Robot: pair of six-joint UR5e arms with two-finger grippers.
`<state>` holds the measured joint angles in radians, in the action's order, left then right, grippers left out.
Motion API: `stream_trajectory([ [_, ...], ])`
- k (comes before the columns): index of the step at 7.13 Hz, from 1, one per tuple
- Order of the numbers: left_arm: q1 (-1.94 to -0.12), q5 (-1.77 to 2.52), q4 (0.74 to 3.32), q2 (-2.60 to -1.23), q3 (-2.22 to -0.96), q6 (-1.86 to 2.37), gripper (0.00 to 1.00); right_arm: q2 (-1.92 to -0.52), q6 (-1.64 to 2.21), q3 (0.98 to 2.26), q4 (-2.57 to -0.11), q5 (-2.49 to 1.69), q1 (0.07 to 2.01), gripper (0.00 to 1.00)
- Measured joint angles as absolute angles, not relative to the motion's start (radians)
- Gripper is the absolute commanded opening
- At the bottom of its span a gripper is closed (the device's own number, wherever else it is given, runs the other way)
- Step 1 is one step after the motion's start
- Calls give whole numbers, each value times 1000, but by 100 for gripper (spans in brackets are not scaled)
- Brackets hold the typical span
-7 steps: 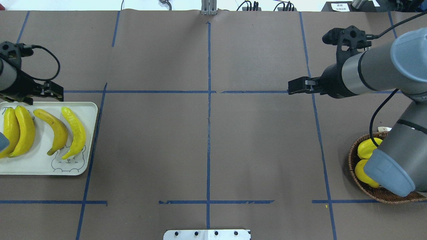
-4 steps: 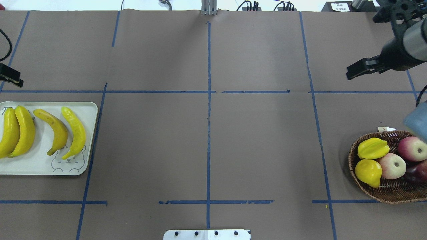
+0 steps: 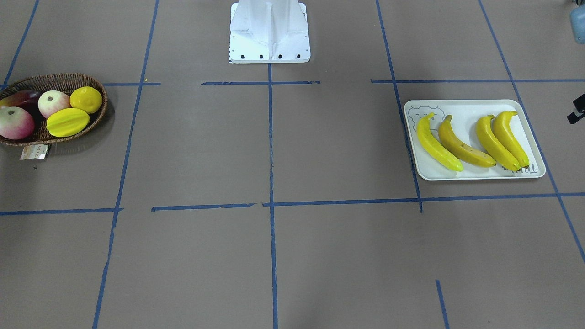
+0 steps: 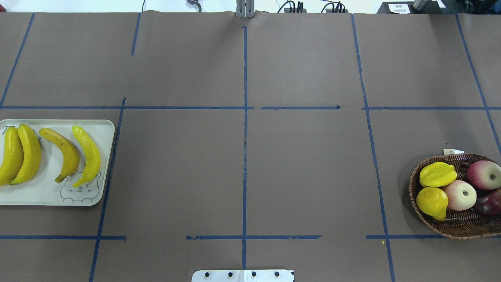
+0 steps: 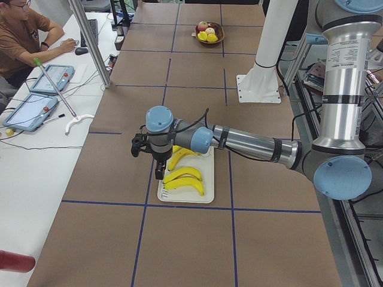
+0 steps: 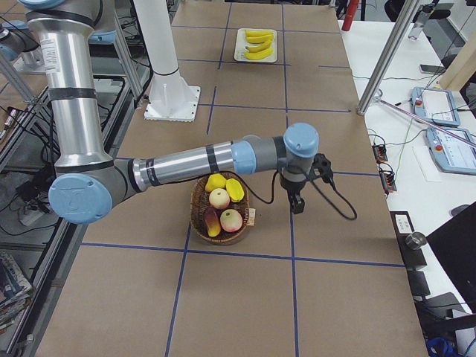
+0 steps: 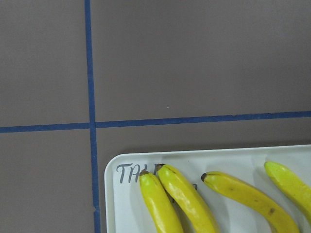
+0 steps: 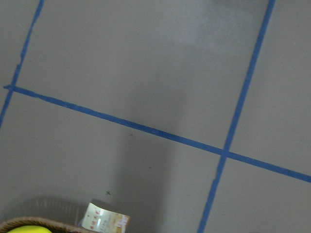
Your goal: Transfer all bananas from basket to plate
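- Grey lettering on the plate begins "TAL", the rest is hidden by fruit; print on the paper tag is too small to read
- Four curved bananas lie side by side on the smooth plate at my left, long axes running towards the table's far edge
- Woven wicker basket sits at my right
- Left jaws, right jaws: I cannot tell whether wide or narrow

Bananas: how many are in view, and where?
4, all on the plate: a close pair at its outer end, the browner one, then a fourth banana by the bear print. Basket shows none.
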<state>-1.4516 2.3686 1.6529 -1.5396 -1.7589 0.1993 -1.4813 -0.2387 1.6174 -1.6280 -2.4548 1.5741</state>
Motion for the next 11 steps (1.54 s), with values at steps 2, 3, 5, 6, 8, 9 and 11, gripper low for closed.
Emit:
stream_trajectory([
  [2,-1466,2377,1654,-1495,-1740,172,100,-1522,-317,1560,-1619,-2453,1617,100],
  [3,-1467,2377,1653,-1478,-1733,173,100,-1553,-322,1552,-1602,-2443,1622,100],
  [5,-1476,2377,1658,-1467,-1705,173,100,-1586,-305,1543,-1584,-2413,1629,100],
  [6,-1500,2378,1657,-1467,-1700,172,100,-1595,-280,1541,-1582,-2404,1631,100],
  [8,-1553,2390,1650,-1469,-1699,155,100,-1604,-217,1540,-1581,-2402,1633,100],
  [9,-1562,2393,1649,-1468,-1692,133,100,-1605,-204,1540,-1580,-2404,1637,100],
  [11,-1568,2395,1647,-1467,-1684,100,100,-1606,-198,1541,-1580,-2405,1642,100],
])
